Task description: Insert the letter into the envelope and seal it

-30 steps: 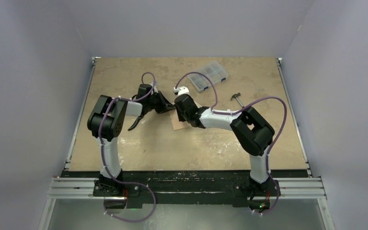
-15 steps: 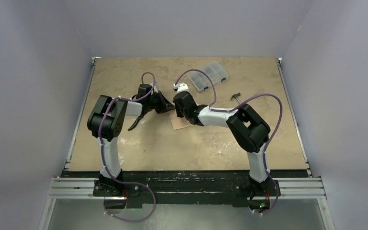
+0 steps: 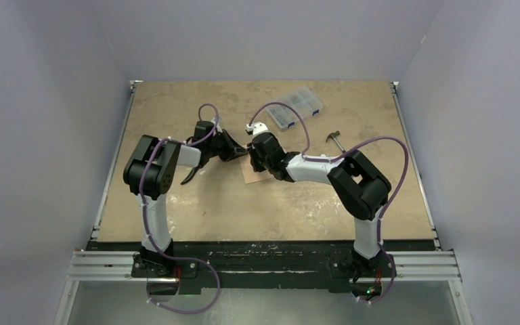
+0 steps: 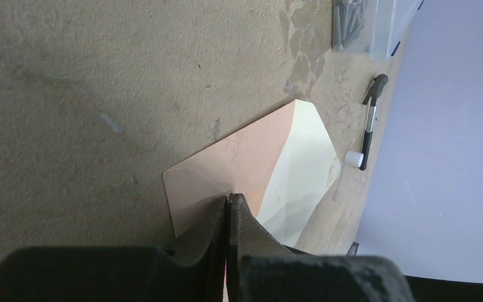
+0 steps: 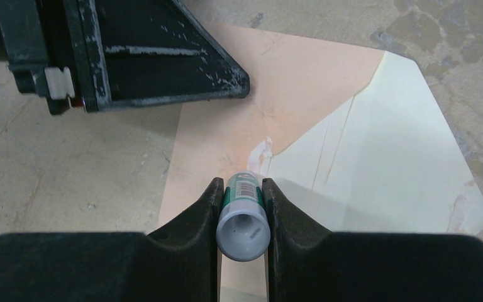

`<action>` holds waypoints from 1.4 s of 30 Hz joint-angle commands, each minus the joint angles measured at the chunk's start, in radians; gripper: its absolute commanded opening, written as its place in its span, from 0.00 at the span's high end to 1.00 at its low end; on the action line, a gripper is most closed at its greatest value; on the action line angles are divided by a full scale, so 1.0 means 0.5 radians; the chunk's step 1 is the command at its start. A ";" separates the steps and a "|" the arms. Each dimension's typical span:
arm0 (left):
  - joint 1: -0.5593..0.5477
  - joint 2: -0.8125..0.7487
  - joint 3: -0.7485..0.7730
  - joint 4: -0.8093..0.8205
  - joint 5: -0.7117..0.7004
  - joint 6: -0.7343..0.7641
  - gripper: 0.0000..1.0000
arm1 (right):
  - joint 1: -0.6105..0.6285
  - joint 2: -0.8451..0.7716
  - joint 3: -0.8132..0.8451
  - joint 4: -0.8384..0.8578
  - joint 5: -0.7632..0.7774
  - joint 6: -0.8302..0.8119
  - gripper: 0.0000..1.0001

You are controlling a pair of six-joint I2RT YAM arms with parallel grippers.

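Lying flat on the tan table (image 4: 69,94), the envelope (image 4: 226,163) has its pointed flap folded open, with the pale cream inner face turned up. The left gripper (image 4: 228,198) has its fingers pressed together with nothing between them, and its tips are set on the envelope's salmon body, short of the flap's fold. The right gripper (image 5: 240,189) pinches a glue stick (image 5: 242,220), a white tube with a green label and a barcode. The stick points down over the envelope at the seam where the flap meets the body. A small whitish smear (image 5: 261,151) sits on the envelope at that spot. Whether the stick's tip touches the paper cannot be told. The letter cannot be made out as a separate sheet anywhere around the envelope. Off the envelope's flap side lies a small black-handled tool (image 4: 370,123), and closer in on the same side is a clear plastic parts box (image 3: 296,107) holding metal hardware.
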 commanded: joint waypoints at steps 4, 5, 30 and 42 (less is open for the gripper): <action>-0.001 0.078 -0.103 -0.287 -0.323 0.108 1.00 | -0.021 0.196 0.197 -0.414 0.143 0.184 1.00; -0.001 0.079 -0.105 -0.286 -0.322 0.109 1.00 | -0.023 0.195 0.197 -0.418 0.144 0.189 1.00; -0.007 0.096 -0.086 -0.263 -0.273 0.113 1.00 | 0.000 0.229 0.284 -0.455 0.171 0.208 1.00; -0.007 0.087 -0.099 -0.272 -0.268 0.127 1.00 | -0.006 0.336 0.417 -0.549 0.247 0.308 1.00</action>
